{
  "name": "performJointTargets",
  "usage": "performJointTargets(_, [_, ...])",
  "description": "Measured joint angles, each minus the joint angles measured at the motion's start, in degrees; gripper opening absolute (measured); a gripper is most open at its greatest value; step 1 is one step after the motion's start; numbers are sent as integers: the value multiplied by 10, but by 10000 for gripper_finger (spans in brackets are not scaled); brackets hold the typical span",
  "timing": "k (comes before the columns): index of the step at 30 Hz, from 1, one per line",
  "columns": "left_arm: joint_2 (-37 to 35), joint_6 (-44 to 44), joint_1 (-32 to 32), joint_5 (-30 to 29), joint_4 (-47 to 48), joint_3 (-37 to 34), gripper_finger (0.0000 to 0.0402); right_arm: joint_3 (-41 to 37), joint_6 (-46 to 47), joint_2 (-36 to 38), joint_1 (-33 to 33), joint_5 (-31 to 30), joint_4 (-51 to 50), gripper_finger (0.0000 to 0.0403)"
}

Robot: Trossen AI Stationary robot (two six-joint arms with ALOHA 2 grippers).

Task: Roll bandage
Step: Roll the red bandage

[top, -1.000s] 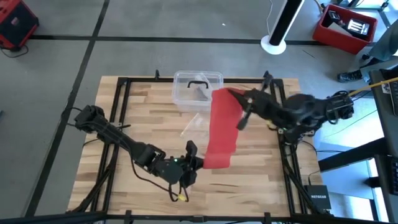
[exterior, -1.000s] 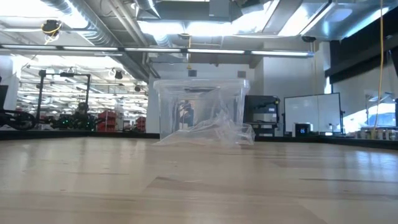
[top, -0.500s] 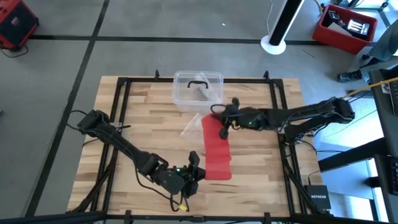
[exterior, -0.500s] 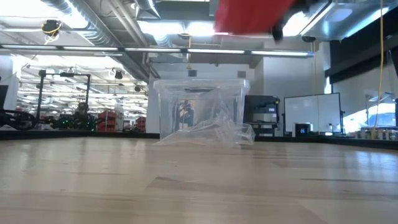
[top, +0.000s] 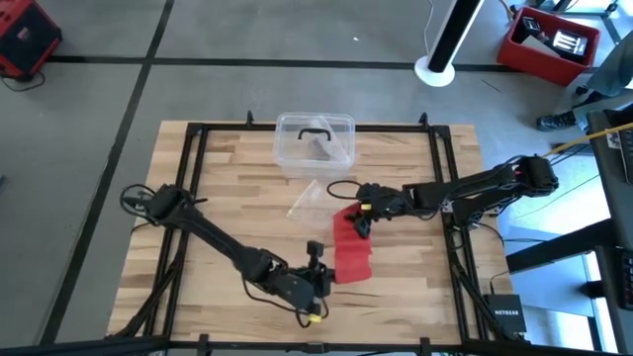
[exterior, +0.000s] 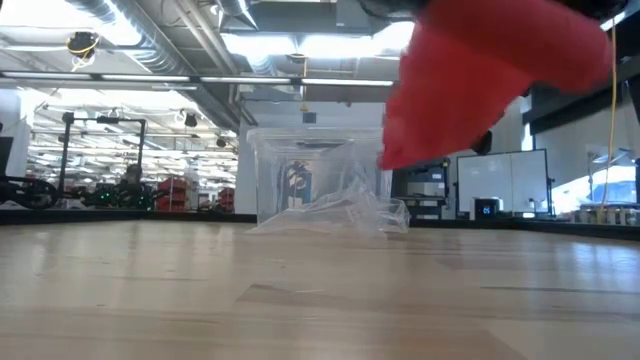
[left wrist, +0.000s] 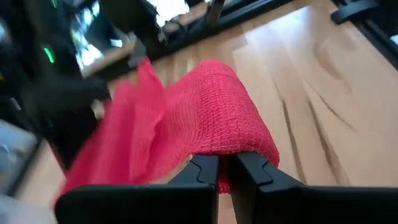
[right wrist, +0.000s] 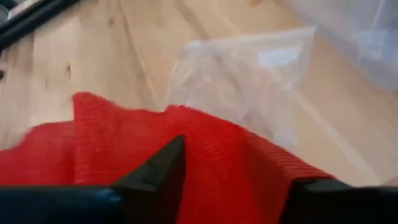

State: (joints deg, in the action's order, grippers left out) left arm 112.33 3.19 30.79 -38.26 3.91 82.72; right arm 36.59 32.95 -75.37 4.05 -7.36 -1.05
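High view: the bandage (top: 351, 249) is held above the table (top: 218, 188) near the clear box (top: 315, 143); the right gripper (top: 362, 220) is open around its box-side end, the left gripper (top: 318, 277) pinches its other end; left wrist view: fingers (left wrist: 205, 169) clamp red fabric.

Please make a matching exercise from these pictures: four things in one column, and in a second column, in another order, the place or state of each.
Things:
1. bandage
2. clear plastic box
3. left gripper
4. right gripper

Places or states:
A. at the table's far edge
B. red, held at one end
C. open around the bandage's far end
D. holds the bandage's near end

Pairs: 1-B, 2-A, 3-D, 4-C
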Motion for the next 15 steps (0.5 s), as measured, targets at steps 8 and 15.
performJointTargets(8, [46, -135, -8, 19, -18, 0, 11, 58, 0, 6, -8, 10, -141, 275])
performJointTargets(15, [66, -163, -11, 27, -35, 0, 12, 132, 2, 6, -20, 32, -282, 300])
